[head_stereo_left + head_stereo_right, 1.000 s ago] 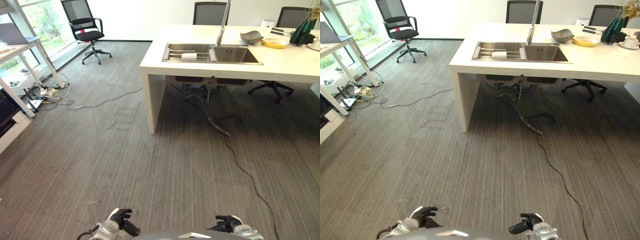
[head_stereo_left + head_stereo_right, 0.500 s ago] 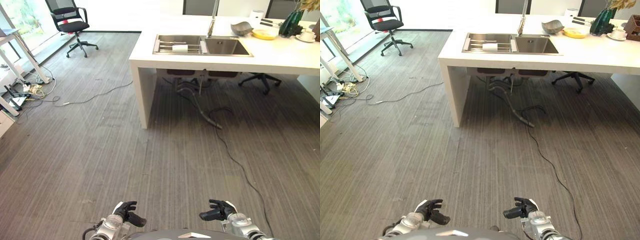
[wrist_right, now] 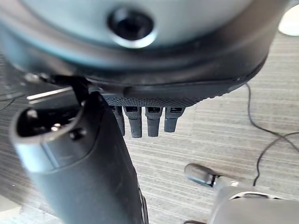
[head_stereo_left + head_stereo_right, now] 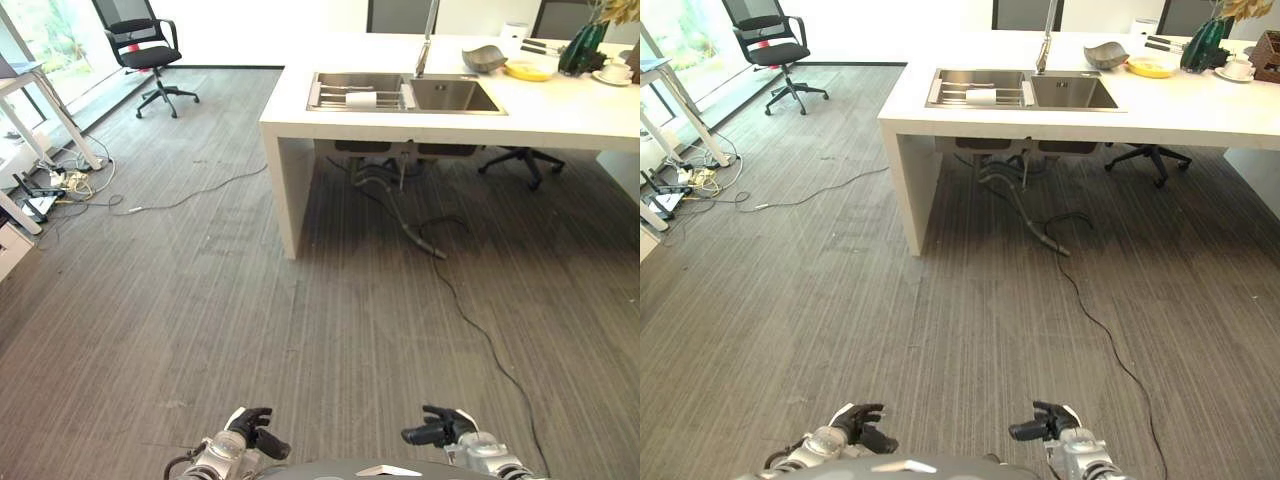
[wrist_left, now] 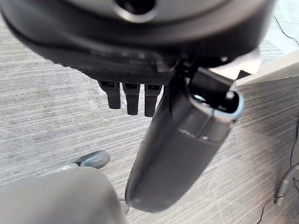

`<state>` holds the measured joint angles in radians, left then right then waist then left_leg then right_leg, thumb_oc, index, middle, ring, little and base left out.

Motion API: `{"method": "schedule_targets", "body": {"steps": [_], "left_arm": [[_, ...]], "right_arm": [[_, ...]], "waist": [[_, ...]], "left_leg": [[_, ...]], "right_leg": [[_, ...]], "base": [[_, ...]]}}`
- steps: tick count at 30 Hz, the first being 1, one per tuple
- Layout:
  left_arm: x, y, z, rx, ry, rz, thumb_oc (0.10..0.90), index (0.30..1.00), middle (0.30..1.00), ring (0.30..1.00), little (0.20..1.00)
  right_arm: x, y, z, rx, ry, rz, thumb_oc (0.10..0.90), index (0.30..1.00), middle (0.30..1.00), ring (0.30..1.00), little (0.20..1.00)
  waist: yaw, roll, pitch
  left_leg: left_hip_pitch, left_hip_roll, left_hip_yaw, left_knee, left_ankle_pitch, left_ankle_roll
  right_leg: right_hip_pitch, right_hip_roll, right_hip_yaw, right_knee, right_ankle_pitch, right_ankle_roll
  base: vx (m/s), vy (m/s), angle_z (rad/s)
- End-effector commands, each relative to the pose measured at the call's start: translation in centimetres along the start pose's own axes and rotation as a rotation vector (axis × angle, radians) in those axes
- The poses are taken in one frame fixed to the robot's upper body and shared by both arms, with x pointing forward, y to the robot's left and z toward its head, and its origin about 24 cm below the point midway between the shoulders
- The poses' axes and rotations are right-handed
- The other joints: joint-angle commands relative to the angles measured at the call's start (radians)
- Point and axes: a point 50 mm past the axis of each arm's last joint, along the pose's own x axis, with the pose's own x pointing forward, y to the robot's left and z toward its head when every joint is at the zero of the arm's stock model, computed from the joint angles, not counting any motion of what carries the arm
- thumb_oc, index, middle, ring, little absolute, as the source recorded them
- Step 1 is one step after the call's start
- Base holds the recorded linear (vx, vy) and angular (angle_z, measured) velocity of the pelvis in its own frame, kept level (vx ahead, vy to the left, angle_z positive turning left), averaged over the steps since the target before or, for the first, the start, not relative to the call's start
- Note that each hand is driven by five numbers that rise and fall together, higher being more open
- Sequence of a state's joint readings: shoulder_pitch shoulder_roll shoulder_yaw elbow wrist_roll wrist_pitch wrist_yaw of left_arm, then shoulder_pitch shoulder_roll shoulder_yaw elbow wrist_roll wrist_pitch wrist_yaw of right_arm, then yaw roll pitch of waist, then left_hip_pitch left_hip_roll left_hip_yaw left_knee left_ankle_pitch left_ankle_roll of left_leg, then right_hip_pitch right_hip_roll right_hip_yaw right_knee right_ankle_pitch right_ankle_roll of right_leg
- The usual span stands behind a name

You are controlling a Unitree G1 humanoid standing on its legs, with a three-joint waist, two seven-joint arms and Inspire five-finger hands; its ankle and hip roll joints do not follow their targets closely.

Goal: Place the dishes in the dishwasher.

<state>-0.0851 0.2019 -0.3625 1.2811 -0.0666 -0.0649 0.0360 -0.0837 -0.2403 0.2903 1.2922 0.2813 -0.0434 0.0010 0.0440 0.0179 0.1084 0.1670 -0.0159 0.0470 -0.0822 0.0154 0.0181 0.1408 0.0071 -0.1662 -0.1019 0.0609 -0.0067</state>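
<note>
A grey bowl (image 4: 483, 58), a yellow plate (image 4: 527, 70) and a cup on a saucer (image 4: 614, 72) lie at the far right end of a white counter (image 4: 560, 120). Its steel sink (image 4: 405, 92) holds a rack with a white item (image 4: 360, 98). My left hand (image 4: 250, 432) and right hand (image 4: 440, 430) hang low over the grey floor, far from the counter. Both are open with relaxed fingers and hold nothing. The wrist views show each thumb (image 5: 182, 140) (image 3: 84, 163) over bare floor.
A dark cable (image 4: 480, 330) and a hose (image 4: 400, 215) trail across the floor from under the counter. A black office chair (image 4: 150, 55) stands far left by a desk with a tangle of cables (image 4: 60, 180). More chairs stand behind the counter.
The camera has turned toward the counter and tipped slightly, so the whole scene has shifted. Both hands stay low and empty, the right one showing a little more.
</note>
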Motion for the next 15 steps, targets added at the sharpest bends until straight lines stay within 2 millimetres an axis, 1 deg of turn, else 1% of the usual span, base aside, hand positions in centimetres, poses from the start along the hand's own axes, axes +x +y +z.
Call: {"method": "schedule_targets", "body": {"steps": [1,4,5,7,12,13,14,15], "left_arm": [[0.1,-1.1,0.2,0.028,0.013,-0.032,0.8,0.9,0.9,0.9,0.9],[0.0,-0.9,-0.4,0.019,0.036,-0.031,0.8,0.9,0.9,0.9,0.9],[0.0,-0.9,-0.4,0.019,0.036,-0.031,0.8,0.9,0.9,0.9,0.9],[0.0,-0.5,-0.5,0.009,0.038,-0.022,0.8,0.9,0.9,0.9,0.9],[0.1,0.2,-0.4,-0.014,0.029,-0.005,0.8,0.9,0.9,0.9,0.9],[0.1,0.6,0.1,-0.028,0.011,0.0,0.8,0.9,0.9,0.9,0.9],[0.1,0.6,0.1,-0.028,0.011,0.0,0.8,0.9,0.9,0.9,0.9],[0.2,0.7,0.4,-0.023,0.002,0.002,0.8,0.9,0.9,0.9,0.9]], "right_arm": [[-0.1,-1.6,0.0,0.074,0.009,-0.046,0.8,0.9,0.9,0.9,0.9],[-0.3,-1.8,-1.5,0.081,0.058,-0.052,0.8,0.9,0.9,0.9,0.9],[-0.3,-1.8,-1.5,0.081,0.058,-0.052,0.8,0.9,0.9,0.9,0.9],[-0.4,-2.0,-2.4,0.089,0.087,-0.057,0.8,0.9,0.9,0.9,0.9],[-0.5,-2.2,-2.6,0.075,0.1,-0.058,0.8,0.9,0.9,0.9,0.9],[-0.5,-2.5,-2.3,0.074,0.094,-0.066,0.8,0.9,0.9,0.9,0.9],[-0.5,-2.5,-2.3,0.074,0.094,-0.066,0.8,0.9,0.9,0.9,0.9],[-0.5,-2.7,-2.2,0.077,0.092,-0.071,0.8,0.9,0.9,0.9,0.9]], "waist": [[0.015,-0.039,-0.041],[0.017,-0.04,-0.046],[0.017,-0.04,-0.046],[0.018,-0.041,-0.047],[0.027,-0.038,-0.052],[0.03,-0.031,-0.052],[0.03,-0.031,-0.052],[0.032,-0.027,-0.053]], "left_leg": [[-0.068,-0.013,-0.009,-0.005,-0.014,-0.03],[-0.07,-0.017,-0.01,-0.005,-0.017,-0.027],[-0.07,-0.017,-0.01,-0.005,-0.017,-0.027],[-0.073,-0.023,-0.012,-0.005,-0.021,-0.022],[-0.077,-0.037,-0.014,-0.005,-0.027,-0.01],[-0.078,-0.05,-0.02,-0.005,-0.031,0.0],[-0.078,-0.05,-0.02,-0.005,-0.031,0.0],[-0.077,-0.057,-0.022,-0.005,-0.033,0.006]], "right_leg": [[-0.012,-0.059,-0.038,0.015,-0.034,0.121],[-0.014,-0.061,-0.04,0.015,-0.034,0.125],[-0.014,-0.061,-0.04,0.015,-0.034,0.125],[-0.015,-0.066,-0.04,0.015,-0.032,0.13],[-0.013,-0.08,-0.047,0.015,-0.029,0.14],[-0.013,-0.093,-0.049,0.028,-0.03,0.147],[-0.013,-0.093,-0.049,0.028,-0.03,0.147],[-0.021,-0.102,-0.051,0.061,-0.04,0.149]], "base": [[0.04,0.032,0.01],[0.02,0.024,0.01],[0.0,0.0,0.0],[0.04,0.054,-0.02],[0.05,0.083,0.01],[0.06,0.112,0.02],[0.06,0.132,0.03],[0.02,0.052,0.04]]}}
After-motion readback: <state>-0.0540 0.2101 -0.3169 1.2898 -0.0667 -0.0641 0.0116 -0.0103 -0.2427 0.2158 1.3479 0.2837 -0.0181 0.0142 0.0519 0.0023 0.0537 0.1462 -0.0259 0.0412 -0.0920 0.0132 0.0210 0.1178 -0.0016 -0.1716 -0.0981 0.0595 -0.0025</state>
